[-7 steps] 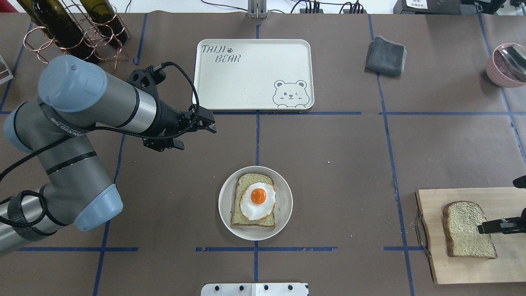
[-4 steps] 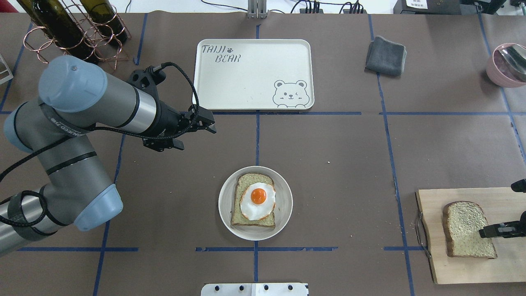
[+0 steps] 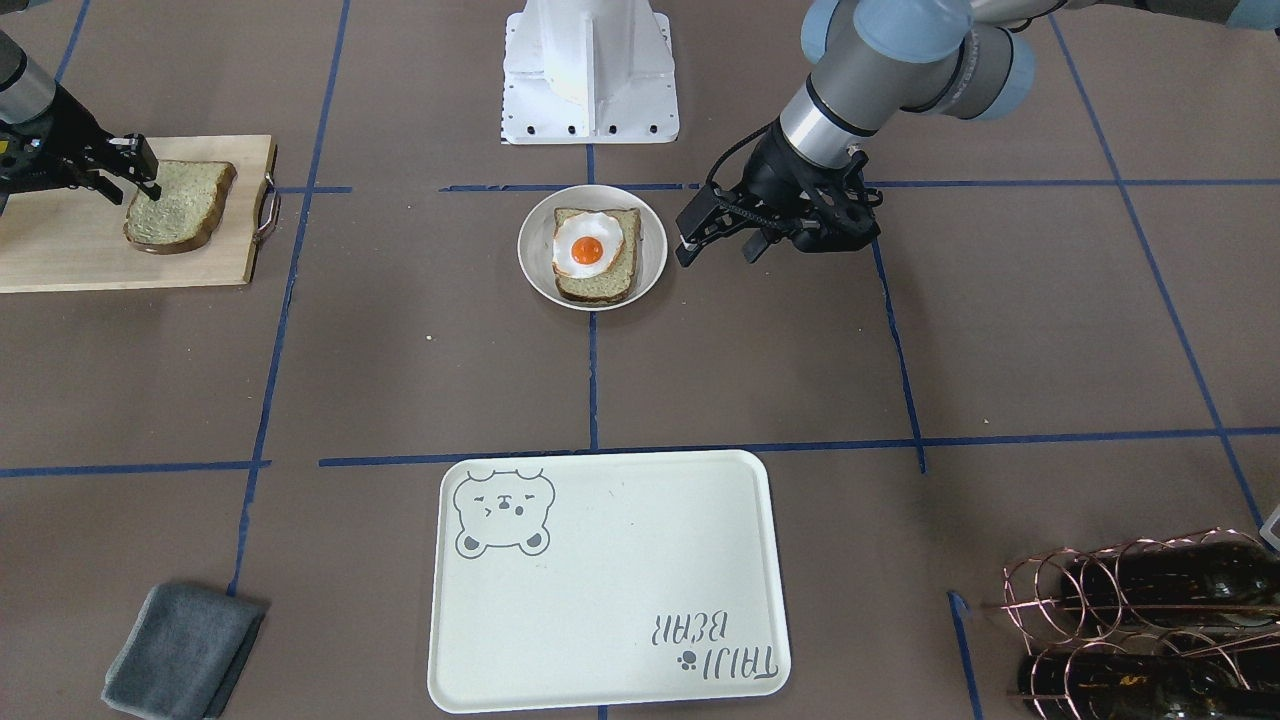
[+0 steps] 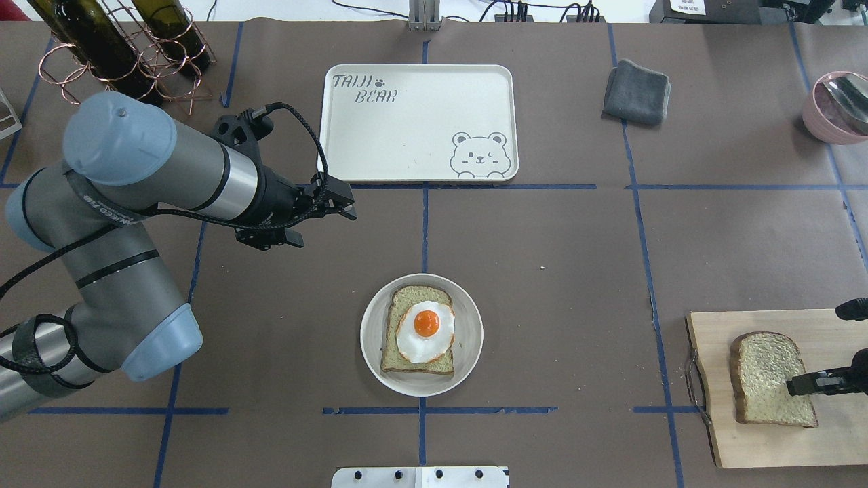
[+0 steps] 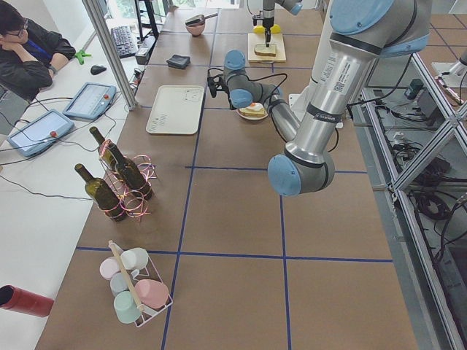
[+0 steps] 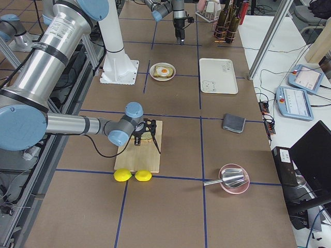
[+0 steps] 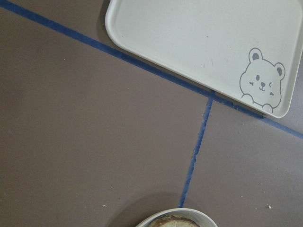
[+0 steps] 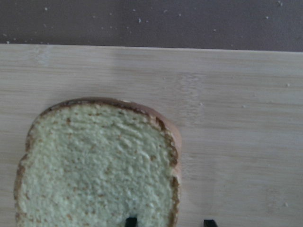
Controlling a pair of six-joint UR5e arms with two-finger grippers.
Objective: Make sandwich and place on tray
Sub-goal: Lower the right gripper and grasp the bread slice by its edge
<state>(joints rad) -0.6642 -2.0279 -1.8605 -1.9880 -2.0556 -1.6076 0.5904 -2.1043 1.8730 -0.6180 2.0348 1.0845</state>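
Observation:
One slice of speckled bread (image 4: 415, 298) lies on a round off-white plate (image 4: 369, 318) at mid table, with a fried egg (image 4: 425, 332) on top. A second bread slice (image 4: 763, 373) lies on the wooden cutting board (image 4: 766, 447) at the right. My right gripper (image 4: 795, 386) is low over this slice; in the right wrist view the gripper (image 8: 169, 221) is open, one fingertip on the bread (image 8: 94, 165) and one past its edge. My left gripper (image 4: 346, 207) is open and empty, hovering between the plate and the cream bear tray (image 4: 407, 129).
A folded grey cloth (image 4: 636, 92) lies right of the tray. A pink bowl with a metal scoop (image 4: 834, 108) is at the far right. Wine bottles in a copper rack (image 4: 122, 47) stand at the far left. Two lemons (image 6: 133, 175) lie beside the cutting board.
My right gripper has shifted a little toward the table's near edge and down onto the slice on the board. The left arm, plate and tray have not moved.

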